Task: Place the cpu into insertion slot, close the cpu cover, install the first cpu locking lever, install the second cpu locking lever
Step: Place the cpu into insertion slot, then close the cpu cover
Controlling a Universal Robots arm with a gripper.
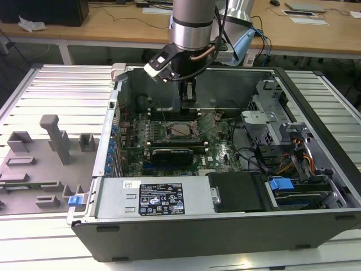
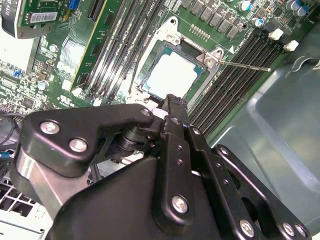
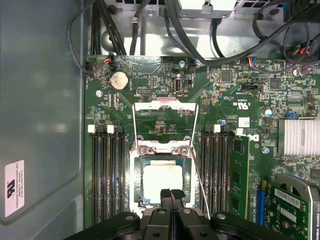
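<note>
My gripper (image 1: 189, 103), fingers pressed together empty, hangs mid-frame in the exterior view over the cpu (image 3: 161, 180) seated in the insertion slot (image 3: 138, 184); cpu cover (image 3: 165, 104) open, memory slots (image 3: 107, 175) flanking.

Bench is a pale ribbed aluminium slat table (image 1: 62, 84), full width, running near to far. A grey flat plastic fixture tray with upright blocks (image 1: 39, 158) sits on it at the exterior view's left. Far side: a long light-wood desk (image 1: 107, 28) on white legs, with dark floor (image 1: 101, 55) under it. On the desk: a black box (image 1: 45, 11) far left, crumpled white paper (image 1: 28, 23) beside it, white sheets (image 1: 307, 20) far right. Lighting is even, with a soft sheen on the wood.
</note>
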